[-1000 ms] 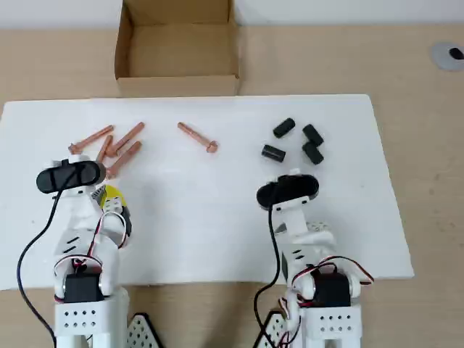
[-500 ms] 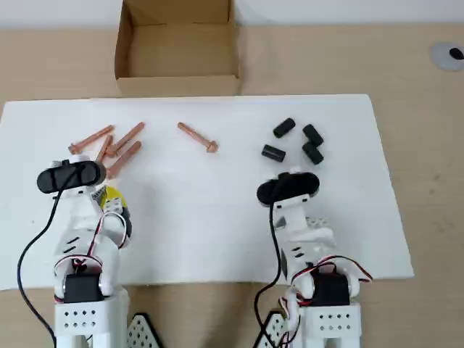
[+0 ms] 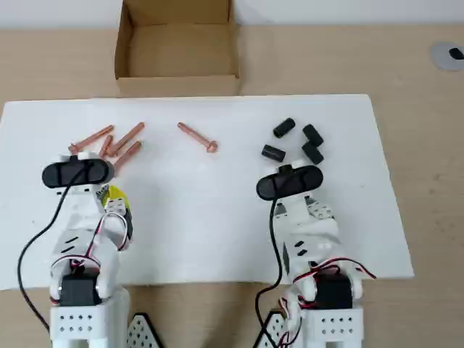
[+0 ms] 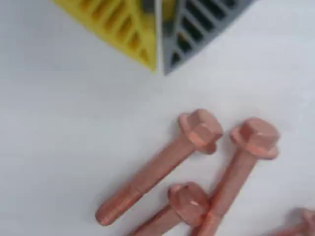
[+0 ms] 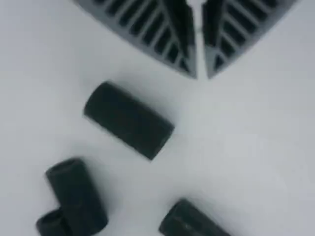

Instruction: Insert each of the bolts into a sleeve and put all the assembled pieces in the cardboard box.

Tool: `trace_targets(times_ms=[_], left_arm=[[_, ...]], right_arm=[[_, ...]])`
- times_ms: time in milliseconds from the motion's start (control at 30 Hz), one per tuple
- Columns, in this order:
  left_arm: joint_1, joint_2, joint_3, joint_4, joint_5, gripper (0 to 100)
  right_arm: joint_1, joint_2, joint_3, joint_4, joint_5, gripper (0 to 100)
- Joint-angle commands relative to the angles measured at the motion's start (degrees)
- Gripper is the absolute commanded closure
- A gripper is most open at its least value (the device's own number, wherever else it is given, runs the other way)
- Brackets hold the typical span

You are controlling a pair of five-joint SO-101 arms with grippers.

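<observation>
While both arms sit low on the white sheet, the left gripper has its yellow and grey tips pressed together, just short of the copper bolts clustered at centre left. A lone bolt lies mid-frame. The right gripper, tips nearly touching, is near four black sleeves right of centre. The cardboard box stands at the top.

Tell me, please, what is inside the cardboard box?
The cardboard box shows only its bare floor; the strip just behind its near wall is hidden.
</observation>
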Motion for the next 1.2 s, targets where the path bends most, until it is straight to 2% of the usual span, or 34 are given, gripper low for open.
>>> trace_targets(times_ms=[0, 200, 433, 533, 700, 867, 900, 1000, 1167], left_arm=[[-0.62, 5.58, -8.79, 3.43, -0.35, 99], [-0.79, 29.32, -25.23, 4.31, -0.18, 99], [-0.88, 57.19, -47.03, 11.08, 1.76, 99], [-0.97, 62.29, -52.13, 12.31, 4.04, 99], [-0.88, 63.87, -57.32, 14.68, 5.36, 99], [-0.97, 67.82, -62.59, 19.08, 6.86, 99], [-1.58, 69.58, -63.47, 19.34, 9.32, 99], [-3.6, 76.0, -65.41, 19.16, 16.79, 99], [-3.96, 86.46, -68.13, 20.4, 18.29, 99]], right_arm=[[-0.48, -5.85, -5.49, 3.43, 1.05, 98.9], [1.01, -0.57, -10.95, 6.95, 1.32, 98.9], [7.6, 25.36, -32.92, 6.33, 1.05, 98.9], [9.01, 39.69, -46.73, 9.41, 1.05, 98.9], [8.92, 65.63, -71.43, 22.24, 1.05, 98.9], [5.41, 92.35, -96.57, 43.6, 1.32, 98.9], [4.53, 97.1, -98.51, 42.73, 1.93, 98.9], [1.8, 104.13, -102.2, 43.08, 10.02, 98.9], [-5.85, 104.92, -100.44, 42.81, 18.46, 98.9]])
